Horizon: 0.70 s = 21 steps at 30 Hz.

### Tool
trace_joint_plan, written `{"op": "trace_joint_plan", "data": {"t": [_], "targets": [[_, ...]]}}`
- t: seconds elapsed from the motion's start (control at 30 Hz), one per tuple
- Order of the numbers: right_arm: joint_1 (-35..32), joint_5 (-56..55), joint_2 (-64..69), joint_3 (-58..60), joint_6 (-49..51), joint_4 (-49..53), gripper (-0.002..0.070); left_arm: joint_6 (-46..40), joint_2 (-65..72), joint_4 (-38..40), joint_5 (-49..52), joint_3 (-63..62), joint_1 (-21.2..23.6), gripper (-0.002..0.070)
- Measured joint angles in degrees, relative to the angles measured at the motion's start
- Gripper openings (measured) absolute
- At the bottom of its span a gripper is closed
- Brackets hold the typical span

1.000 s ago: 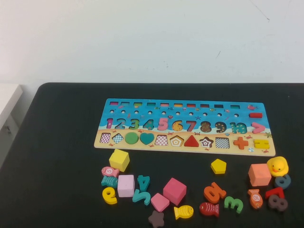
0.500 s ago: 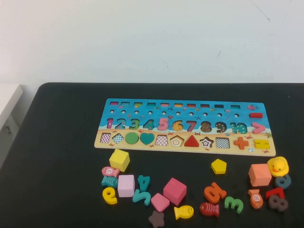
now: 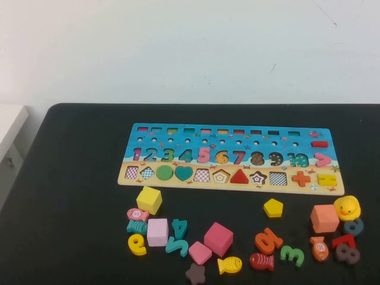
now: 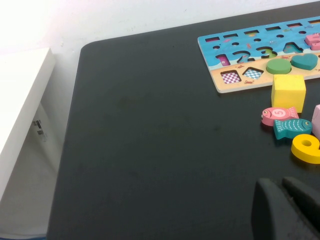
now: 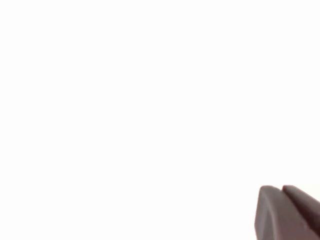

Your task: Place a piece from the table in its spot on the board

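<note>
Robot test bench or lab setup, bare white wall at 12 o'clock, matte black desk [image 3: 77, 178] with rounded corners, white furniture edge [image 3: 9, 127] at 9 o'clock, children's wooden number puzzle board [image 3: 231, 157] and loose toy pieces laid out

- The board [image 3: 230, 159] carries the numbers 1 to 10 in a row across its blue part, in mixed colours.
- At the board's right end stand maths signs: a red minus [image 3: 319, 143], a pink greater-than [image 3: 322, 158], an orange plus [image 3: 300, 178] and a yellow equals [image 3: 326, 180].
- Loose on the table [image 3: 77, 196] near its front edge: an orange 10 [image 3: 268, 240], a green 3 [image 3: 293, 255], a teal 4 [image 3: 179, 228], a dark 8 [image 3: 347, 253].
- A pink fish [image 4: 278, 114] bears a 5.
</note>
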<state>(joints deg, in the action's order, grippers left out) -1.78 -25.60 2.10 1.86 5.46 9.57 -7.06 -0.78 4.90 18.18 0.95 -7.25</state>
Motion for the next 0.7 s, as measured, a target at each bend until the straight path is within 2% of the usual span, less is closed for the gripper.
{"op": "trace_joint_plan", "data": {"t": [0.13, 0.33, 0.37, 0.4, 0.5, 0.6, 0.7], "targets": [[0.0, -3.63, 0.0, 0.0, -1.55, 0.04, 0.0018, 0.0, 0.0, 0.0, 0.0, 0.0, 0.0, -0.0002], [0.0, 0.32, 0.0, -0.81, 0.86, 0.04, 0.0019, 0.0, 0.0, 0.0, 0.0, 0.0, 0.0, -0.0002], [0.0, 4.58, 0.0, -2.34, 2.79, 0.04, 0.0019, 0.0, 0.0, 0.0, 0.0, 0.0, 0.0, -0.0002], [0.0, 16.49, 0.38, -7.56, 6.28, 0.04, 0.0019, 0.0, 0.0, 0.0, 0.0, 0.0, 0.0, -0.0002], [0.0, 32.99, 3.15, -16.84, 7.74, 0.13, 0.0019, 0.0, 0.0, 0.0, 0.0, 0.0, 0.0, -0.0002], [0.0, 45.02, 8.7, -25.52, 6.1, 0.17, 0.0019, 0.0, 0.0, 0.0, 0.0, 0.0, 0.0, -0.0002], [0.0, 54.21, 16.63, -32.93, 0.11, -1.96, 0.0019, 0.0, 0.0, 0.0, 0.0, 0.0, 0.0, -0.0002]]}}
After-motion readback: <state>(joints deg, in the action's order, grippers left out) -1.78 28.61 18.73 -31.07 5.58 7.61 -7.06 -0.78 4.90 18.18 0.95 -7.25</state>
